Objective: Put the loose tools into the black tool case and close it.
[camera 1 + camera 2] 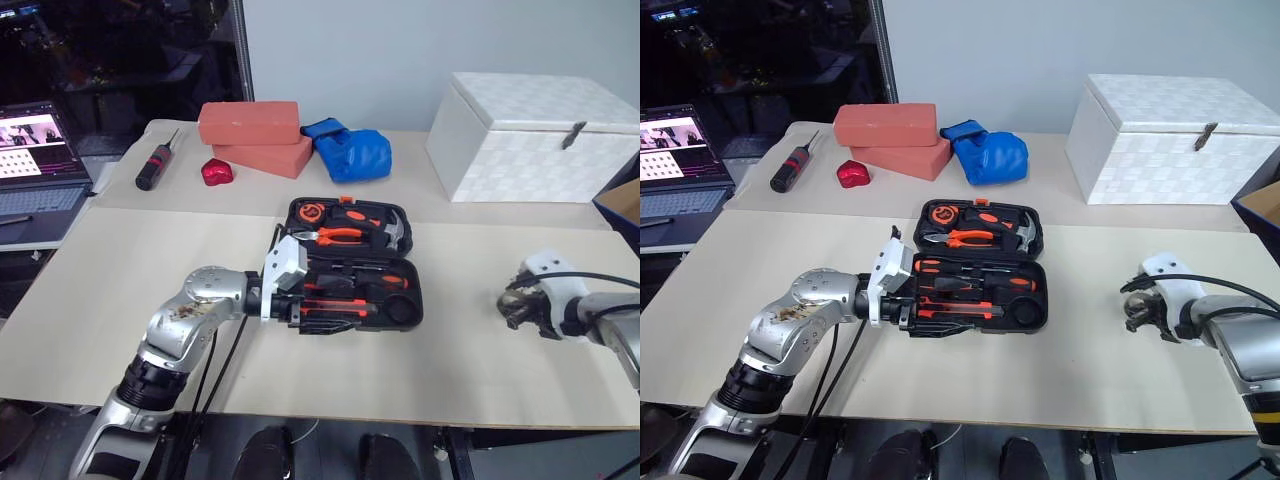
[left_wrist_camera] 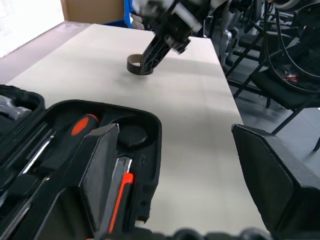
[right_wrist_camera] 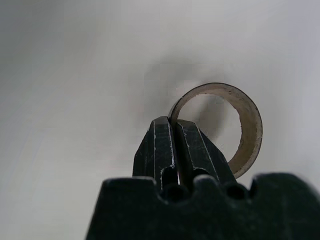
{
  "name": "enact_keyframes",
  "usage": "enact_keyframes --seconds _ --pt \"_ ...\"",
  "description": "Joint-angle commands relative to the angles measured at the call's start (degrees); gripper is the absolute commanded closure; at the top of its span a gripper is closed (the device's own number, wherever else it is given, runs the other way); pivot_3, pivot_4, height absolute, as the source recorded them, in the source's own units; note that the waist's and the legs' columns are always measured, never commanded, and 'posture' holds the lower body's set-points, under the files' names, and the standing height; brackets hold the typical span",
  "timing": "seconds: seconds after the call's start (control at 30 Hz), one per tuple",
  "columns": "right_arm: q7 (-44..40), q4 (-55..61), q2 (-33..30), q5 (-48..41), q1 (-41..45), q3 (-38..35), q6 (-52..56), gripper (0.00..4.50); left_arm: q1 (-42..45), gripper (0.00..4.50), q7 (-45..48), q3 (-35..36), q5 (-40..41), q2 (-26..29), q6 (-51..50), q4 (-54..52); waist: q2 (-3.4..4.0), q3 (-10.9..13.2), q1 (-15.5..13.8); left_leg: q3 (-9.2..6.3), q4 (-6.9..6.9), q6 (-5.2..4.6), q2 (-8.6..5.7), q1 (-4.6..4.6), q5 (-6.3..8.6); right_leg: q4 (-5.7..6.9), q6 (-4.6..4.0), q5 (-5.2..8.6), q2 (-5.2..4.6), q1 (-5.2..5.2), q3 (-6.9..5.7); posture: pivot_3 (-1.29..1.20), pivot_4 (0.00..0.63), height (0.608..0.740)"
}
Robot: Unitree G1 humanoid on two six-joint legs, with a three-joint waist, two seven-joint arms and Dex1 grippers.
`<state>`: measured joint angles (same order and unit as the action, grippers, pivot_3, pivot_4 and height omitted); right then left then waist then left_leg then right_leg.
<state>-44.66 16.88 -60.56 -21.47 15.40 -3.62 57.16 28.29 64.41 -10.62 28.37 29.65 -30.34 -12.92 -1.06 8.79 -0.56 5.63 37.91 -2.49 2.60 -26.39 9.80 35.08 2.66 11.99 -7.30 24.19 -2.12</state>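
Case: black tool case (image 1: 352, 265) lies open mid-table, lid flat toward the back; ribbed black plastic w/ moulded slots.
Tools: orange-and-black handled tools (image 1: 340, 290) already seated in the near half; pliers, hammer, tape measure in the lid half.
L gripper: left gripper (image 2: 175, 185) at the case's near-left corner, fingers wide apart, the case's edge between them, not gripped; one finger over the tray, the other out over bare table.
R gripper: right gripper (image 3: 174, 131) well right of the case, fingers pinched together on the wall of a tape ring (image 3: 235, 125); ring is a thin grey-brown cardboard-like hoop, rim worn.
Table: table (image 1: 120, 300) is pale beige, matte, smooth.
Back row: two salmon brick-shaped blocks (image 1: 255, 135) stacked, crumpled blue cloth (image 1: 350, 152) beside them, shiny red heart-ish object (image 1: 216, 172), black-and-red screwdriver (image 1: 155, 165) far left.
Right rear: white quilted box (image 1: 535, 135), lid down, metal clasp.
Left edge: laptop (image 1: 35, 160), screen lit.
In the way: nothing betw. the case and either arm.
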Motion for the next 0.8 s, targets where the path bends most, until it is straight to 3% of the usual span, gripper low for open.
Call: enact_keyframes --seconds 0.03,0.17,0.37,0.57,0.77,0.8 --pt "-4.7 14.0 -0.9 -6.9 8.7 2.8 4.6 4.48 -1.1 0.64 1.8 2.8 1.7 2.7 0.3 -1.7 0.02 0.0 0.3 0.00 0.00 0.00 0.04 0.03 0.00 -0.01 0.09 0.13 0.04 -0.02 -0.01 0.00 0.150 0.740" --pt "-5.9 17.1 0.1 -4.5 16.7 15.1 6.5 4.48 -2.4 0.64 2.4 3.1 1.5 4.8 0.7 -1.8 -0.06 0.1 0.4 -0.06 0.00 0.04 0.15 0.14 0.02 -0.02 -0.04 0.30 0.08 -0.01 -0.08 0.00 0.150 0.740" --pt "-6.2 11.6 2.8 1.0 23.2 28.2 6.4 4.48 -2.1 0.64 0.2 3.8 1.6 4.6 0.4 -1.8 -0.12 0.2 -0.2 0.08 0.00 0.21 0.04 -0.01 0.11 -0.08 -0.45 0.02 -0.19 0.08 -0.06 0.00 0.150 0.740" --pt "-10.3 7.9 2.0 5.1 24.5 34.2 3.1 4.48 -4.1 0.64 -2.4 4.5 1.5 4.6 0.5 -3.8 -0.13 0.2 -0.1 0.12 0.01 0.03 0.03 -0.05 0.00 0.01 -0.41 -0.01 -0.09 0.10 -0.08 0.00 0.150 0.740" --pt "-12.6 5.2 3.6 7.3 24.4 35.7 0.8 4.48 -4.9 0.64 -4.4 4.4 1.5 4.0 0.8 -4.6 -0.14 0.2 -0.2 0.10 0.01 0.05 0.09 -0.02 0.00 0.00 -0.44 0.02 -0.02 0.06 -0.14 0.00 0.150 0.740" --pt "-13.2 4.7 3.9 7.7 24.4 35.8 0.2 4.14 -4.9 0.64 -4.6 4.4 1.4 4.0 0.9 -4.4 -0.14 0.2 -0.2 0.11 0.01 0.06 0.09 -0.01 -0.01 -0.03 -0.43 0.01 -0.03 0.05 -0.13 0.00 0.150 0.740"
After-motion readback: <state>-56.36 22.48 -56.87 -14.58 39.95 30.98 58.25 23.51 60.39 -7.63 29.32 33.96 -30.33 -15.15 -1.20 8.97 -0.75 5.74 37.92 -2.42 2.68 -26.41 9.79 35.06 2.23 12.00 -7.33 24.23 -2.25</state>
